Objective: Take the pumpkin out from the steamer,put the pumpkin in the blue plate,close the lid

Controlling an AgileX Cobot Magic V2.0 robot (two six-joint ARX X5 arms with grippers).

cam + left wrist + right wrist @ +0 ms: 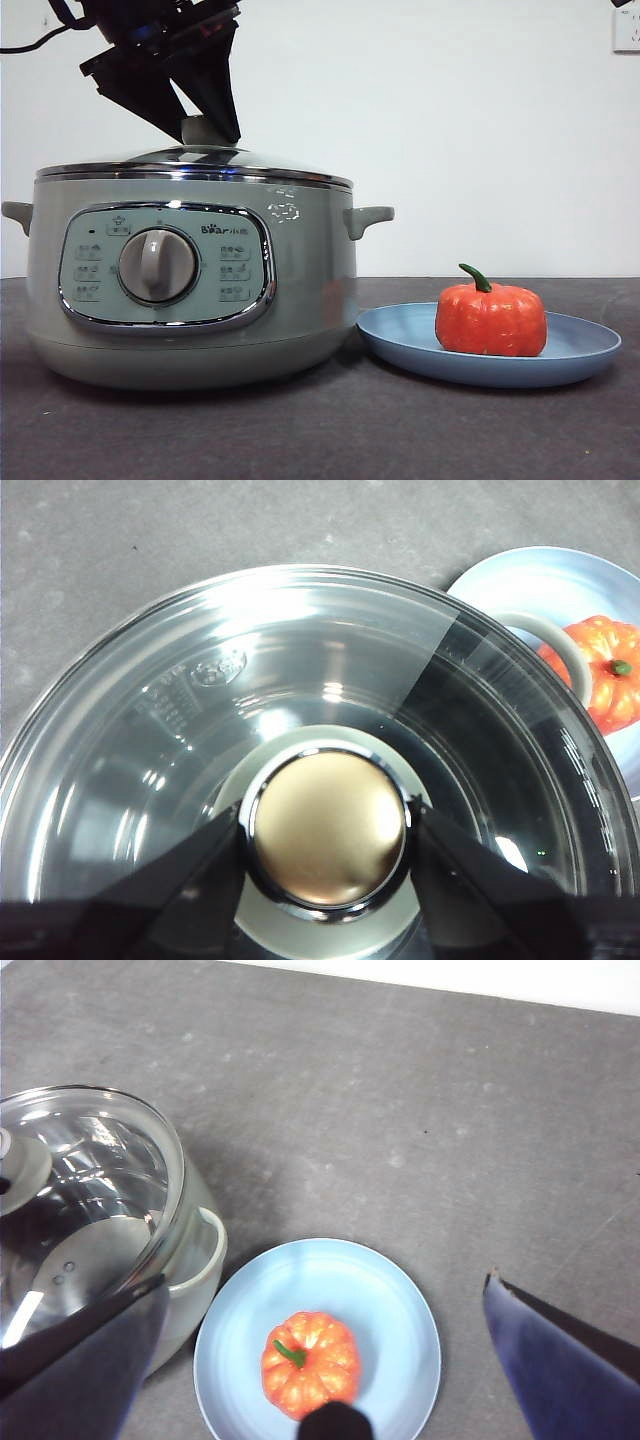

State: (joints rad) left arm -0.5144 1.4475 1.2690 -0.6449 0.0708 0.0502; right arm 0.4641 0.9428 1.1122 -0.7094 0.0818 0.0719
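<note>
Lid (195, 160) on the steamer (190, 290), pumpkin (490, 318) plated.
Left pincer (328, 825) clamps the lid's knob; right pincer (320, 1360) hangs open above the blue plate (395, 1310).

Even, bright light; glare on the lid (300, 680), blurred near gripper (320, 1360) jaws.

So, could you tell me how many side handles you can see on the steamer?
2: one handle on the steamer's side away from the blue plate, the other handle above the plate's near edge.
</note>
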